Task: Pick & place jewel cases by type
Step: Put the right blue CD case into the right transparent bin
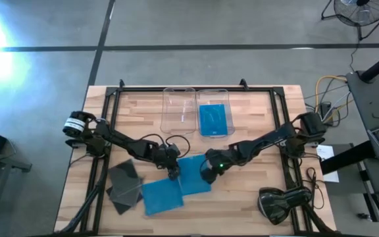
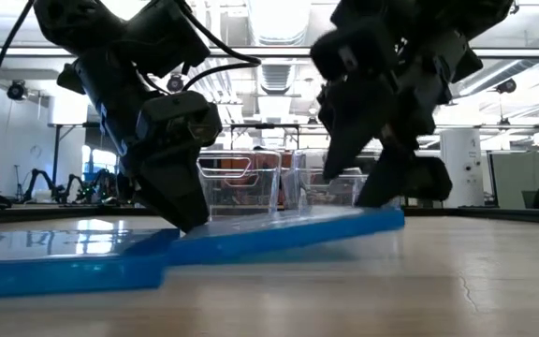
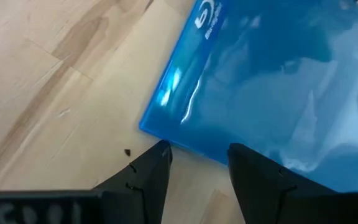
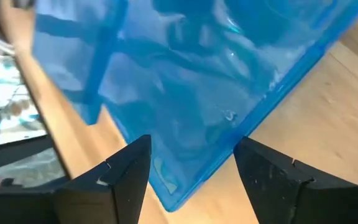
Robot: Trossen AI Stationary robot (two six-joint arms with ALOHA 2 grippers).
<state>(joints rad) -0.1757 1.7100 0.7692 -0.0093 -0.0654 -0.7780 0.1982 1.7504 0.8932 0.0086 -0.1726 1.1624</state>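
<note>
While the pale wood-grain table [image 1: 255, 197] fills the lower middle of the scene, two clear rectangular bins [image 1: 178, 110] sit at twelve o'clock, the right one holding one glossy blue jewel case [image 1: 213, 119]. Two more blue cases [image 1: 193, 175] overlap at six o'clock; two dark grey cases [image 1: 124, 187] lie at eight. Bare wood stays open toward four. The left gripper [image 1: 172, 170] and right gripper [image 1: 208, 172], fingers apart, straddle opposite edges of the upper blue case.
</note>
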